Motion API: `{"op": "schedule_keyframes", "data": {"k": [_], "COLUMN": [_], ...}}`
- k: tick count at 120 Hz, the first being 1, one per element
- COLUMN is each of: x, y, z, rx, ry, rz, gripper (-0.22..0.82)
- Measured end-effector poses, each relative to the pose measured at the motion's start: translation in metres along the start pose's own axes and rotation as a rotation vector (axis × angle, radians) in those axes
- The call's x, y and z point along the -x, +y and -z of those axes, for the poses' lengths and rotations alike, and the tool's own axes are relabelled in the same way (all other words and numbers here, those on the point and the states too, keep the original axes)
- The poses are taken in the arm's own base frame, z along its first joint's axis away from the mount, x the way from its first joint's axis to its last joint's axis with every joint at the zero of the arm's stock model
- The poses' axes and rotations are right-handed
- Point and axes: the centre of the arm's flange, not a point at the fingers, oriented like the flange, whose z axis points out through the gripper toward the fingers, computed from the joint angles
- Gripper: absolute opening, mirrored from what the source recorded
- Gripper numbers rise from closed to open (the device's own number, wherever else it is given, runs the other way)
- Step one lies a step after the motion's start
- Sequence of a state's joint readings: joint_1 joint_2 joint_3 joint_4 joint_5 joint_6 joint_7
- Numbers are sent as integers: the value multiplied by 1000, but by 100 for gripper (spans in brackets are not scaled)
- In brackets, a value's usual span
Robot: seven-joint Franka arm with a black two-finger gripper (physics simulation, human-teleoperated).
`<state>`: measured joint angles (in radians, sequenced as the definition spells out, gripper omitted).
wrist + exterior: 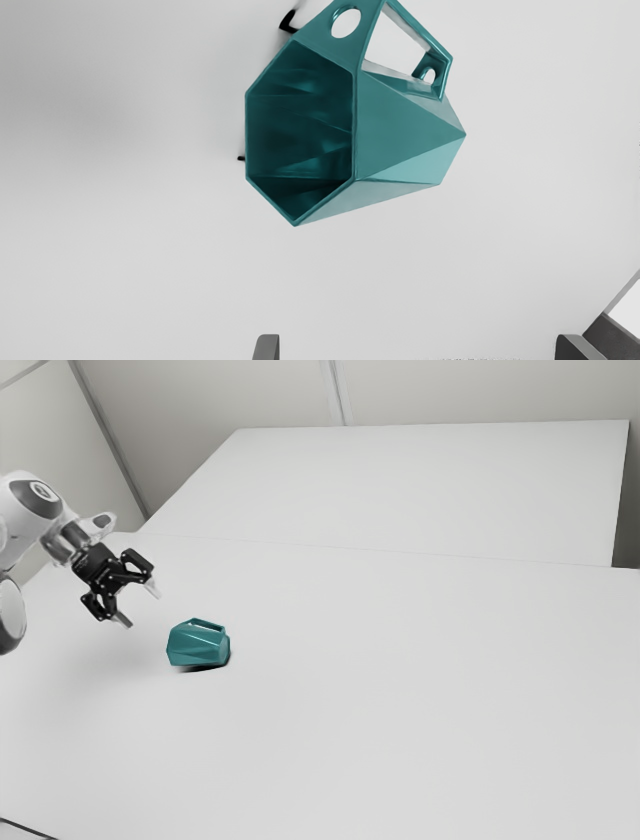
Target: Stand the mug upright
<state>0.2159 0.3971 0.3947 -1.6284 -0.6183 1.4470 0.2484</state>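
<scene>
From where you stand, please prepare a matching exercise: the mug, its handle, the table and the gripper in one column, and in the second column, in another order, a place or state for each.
Things:
1. Mug
2. Handle
3. Table
4. Gripper

Places and states:
A. Pale surface beneath the mug
B. Jaws apart, holding nothing
C. Lying on its side
D. Angular loop joined to the mug's side

Right pairs: 1-C, 2-D, 3-A, 4-B.

The wrist view's edge cuts off part of the handle (345,52) of the mug (400,115).
</scene>
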Motion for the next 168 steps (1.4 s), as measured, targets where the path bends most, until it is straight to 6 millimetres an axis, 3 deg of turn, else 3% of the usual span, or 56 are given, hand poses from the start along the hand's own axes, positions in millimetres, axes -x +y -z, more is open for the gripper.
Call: {"op": "schedule_keyframes", "data": {"k": [25, 88, 119, 144, 168], "x": [-16, -47, -58, -62, -64], "y": [-15, -38, -18, -19, -6], "z": [-24, -45, -63, -74, -86], "rx": [57, 135, 165, 183, 196], "ry": [-25, 55, 61, 65, 52], "rz": [-48, -248, -351, -384, -431], "gripper": [60, 60, 60, 60, 61]}}
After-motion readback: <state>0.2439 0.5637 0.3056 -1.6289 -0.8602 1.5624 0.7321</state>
